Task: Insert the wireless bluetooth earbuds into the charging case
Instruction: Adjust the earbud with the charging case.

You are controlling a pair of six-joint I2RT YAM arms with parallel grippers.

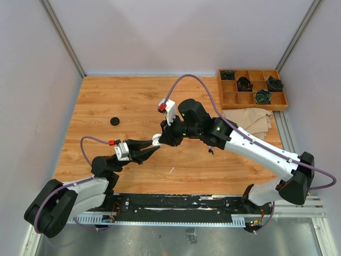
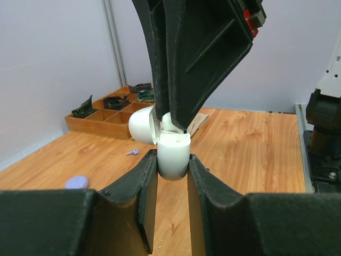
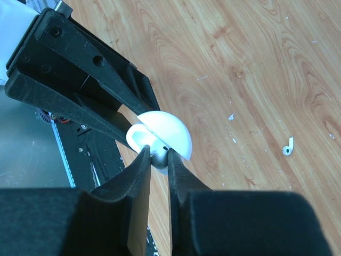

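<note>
the left gripper (image 2: 173,169) is clenched on the white charging case (image 2: 173,154), which stands upright between its jaws, lid swung open to one side. the right gripper (image 3: 158,156) pinches a white earbud (image 2: 169,122) at its tips, right at the case's open mouth. a loose earbud (image 3: 288,146) lies on the table (image 3: 256,64), well clear of the right jaws.

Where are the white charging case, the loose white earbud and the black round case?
white charging case (image 2: 173,160), left wrist view, lower shell.
loose white earbud (image 3: 288,147), right wrist view, its middle.
black round case (image 1: 114,121), top external view, top face.
</note>
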